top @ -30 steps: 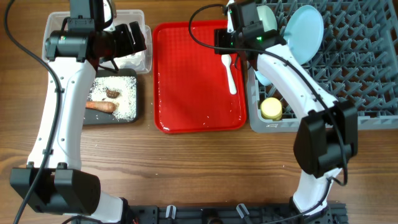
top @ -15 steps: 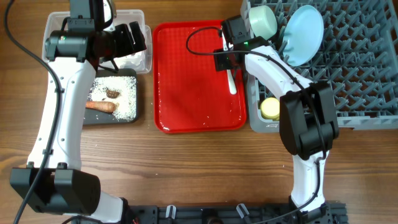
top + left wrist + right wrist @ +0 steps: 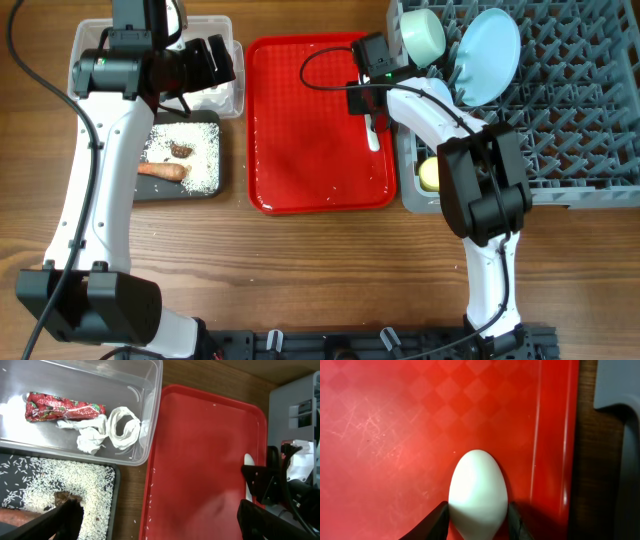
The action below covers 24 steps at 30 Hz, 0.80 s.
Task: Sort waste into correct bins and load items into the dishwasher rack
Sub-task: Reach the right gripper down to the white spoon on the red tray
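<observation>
WHITE SPOON IN THE PINCH: The white spoon [image 3: 477, 491] lies on the red tray [image 3: 300, 150], close to its right rim. Your right gripper [image 3: 478, 522] flanks the spoon's bowl, and its two fingertips [image 3: 441, 519] press against either side of it. From overhead, the handle points toward the tray's near edge.

Just past that rim stands the grey rack [image 3: 580, 120]. A pale blue plate [image 3: 490, 55] leans among its pegs, with a pale green bowl [image 3: 424, 35] beside it at the back corner. A yellow cup [image 3: 430, 176] rests at the front corner, partly behind your arm.

On the red tray's other side, the clear tub [image 3: 150, 390] holds a red wrapper [image 3: 62, 407] and crumpled tissue [image 3: 117, 430]. The black tray [image 3: 160, 192] next to it carries rice [image 3: 65, 485], a carrot stick [image 3: 162, 170] and a brown lump [image 3: 181, 150]. Your left gripper [image 3: 165, 520] hangs above the tub with its fingers spread wide, holding nothing.
</observation>
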{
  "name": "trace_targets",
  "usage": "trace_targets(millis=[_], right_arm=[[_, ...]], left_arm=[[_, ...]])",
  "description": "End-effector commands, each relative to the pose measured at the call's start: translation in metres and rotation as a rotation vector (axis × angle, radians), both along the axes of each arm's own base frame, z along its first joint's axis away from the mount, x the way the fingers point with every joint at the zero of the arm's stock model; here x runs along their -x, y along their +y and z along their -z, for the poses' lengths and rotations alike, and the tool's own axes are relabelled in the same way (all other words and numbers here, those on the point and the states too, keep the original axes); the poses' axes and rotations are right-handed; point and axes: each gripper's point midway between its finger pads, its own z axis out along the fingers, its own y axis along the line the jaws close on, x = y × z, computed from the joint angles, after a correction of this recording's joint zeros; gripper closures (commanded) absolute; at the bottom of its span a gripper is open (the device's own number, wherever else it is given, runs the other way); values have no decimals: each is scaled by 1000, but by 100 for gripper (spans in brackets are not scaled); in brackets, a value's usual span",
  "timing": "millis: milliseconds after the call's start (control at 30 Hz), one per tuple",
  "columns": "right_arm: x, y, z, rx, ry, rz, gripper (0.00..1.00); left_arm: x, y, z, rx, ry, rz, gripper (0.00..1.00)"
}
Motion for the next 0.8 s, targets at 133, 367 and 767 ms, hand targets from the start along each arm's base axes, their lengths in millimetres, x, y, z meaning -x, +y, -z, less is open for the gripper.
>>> trace_targets(millis=[133,367,767], right_arm=[[6,-4,22,15,47,29,82],[14,-1,25,-8,87,26,87],[79,-14,41,28,366,15,61]], left_arm=[[-2,3,-6,-3,-17,-9,0],[-2,3,-6,-3,-17,-9,0],[-2,3,-6,-3,-17,-9,0]])
